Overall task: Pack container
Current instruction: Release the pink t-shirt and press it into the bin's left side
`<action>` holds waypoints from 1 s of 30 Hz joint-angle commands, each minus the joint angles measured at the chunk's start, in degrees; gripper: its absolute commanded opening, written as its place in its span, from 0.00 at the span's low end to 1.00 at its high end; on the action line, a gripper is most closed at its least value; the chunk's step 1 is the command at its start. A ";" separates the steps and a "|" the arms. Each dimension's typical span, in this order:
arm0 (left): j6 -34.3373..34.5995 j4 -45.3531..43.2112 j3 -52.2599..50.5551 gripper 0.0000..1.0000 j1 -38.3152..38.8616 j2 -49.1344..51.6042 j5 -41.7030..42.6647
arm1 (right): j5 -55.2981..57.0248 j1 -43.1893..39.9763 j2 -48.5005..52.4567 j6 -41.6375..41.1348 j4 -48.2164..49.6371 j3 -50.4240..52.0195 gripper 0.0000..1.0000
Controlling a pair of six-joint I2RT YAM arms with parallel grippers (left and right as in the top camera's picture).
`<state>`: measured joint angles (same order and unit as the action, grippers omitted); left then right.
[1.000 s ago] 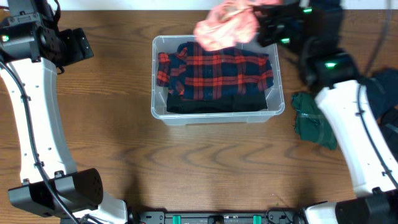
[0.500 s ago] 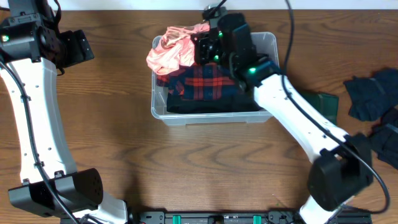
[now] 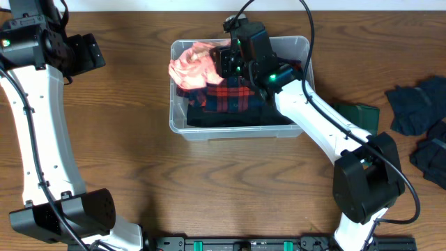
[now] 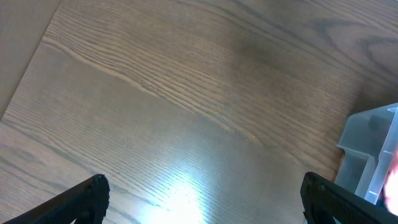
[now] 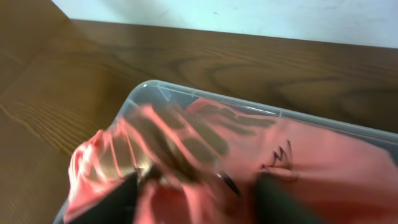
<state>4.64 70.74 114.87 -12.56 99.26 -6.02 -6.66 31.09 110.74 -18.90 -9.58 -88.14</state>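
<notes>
The clear plastic container (image 3: pixel 240 129) stands at the table's back centre, holding a red-and-blue plaid shirt (image 3: pixel 226 97) over dark clothes. A pink garment (image 3: pixel 191 66) is bunched in its back left corner. My right gripper (image 3: pixel 221 63) hangs over that corner. In the right wrist view its blurred jaws (image 5: pixel 199 202) stand apart, with the pink garment (image 5: pixel 323 168) lying between and below them inside the container's rim (image 5: pixel 249 106). My left gripper (image 3: pixel 90 52) is open over bare wood at the far left. Its fingers (image 4: pixel 202 202) hold nothing, and a corner of the container (image 4: pixel 367 162) shows at the right edge.
A folded green cloth (image 3: pixel 359 115) lies on the table just right of the container, partly under my right arm. Dark blue clothes (image 3: pixel 418 104) are heaped at the right edge, with more dark cloth (image 3: pixel 432 153) below them.
My right arm swung left from the back right with the pink garment and lowered it into the container's back left corner. Its jaws have parted. The left arm has not moved.
</notes>
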 commanded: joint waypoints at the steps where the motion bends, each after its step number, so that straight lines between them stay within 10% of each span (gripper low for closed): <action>1: 0.33 0.33 -0.39 0.98 -0.17 0.72 -0.66 | -1.53 -0.50 -3.43 6.10 0.09 -1.31 0.88; 8: 0.33 0.33 -0.39 0.98 -0.17 0.72 -0.66 | -1.25 -0.92 -8.52 9.60 0.11 -1.55 0.73; 16: 0.31 0.33 -0.39 0.98 -0.17 0.72 -0.66 | -1.33 0.52 -3.67 9.55 -1.16 -1.53 0.30; 30: 0.31 0.35 -0.39 0.98 -0.17 0.72 -0.68 | -3.48 2.21 13.03 10.86 -1.68 -1.53 0.32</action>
<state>4.64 70.78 114.87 -12.56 99.26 -6.04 -9.26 32.86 121.49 -8.84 -9.72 -89.32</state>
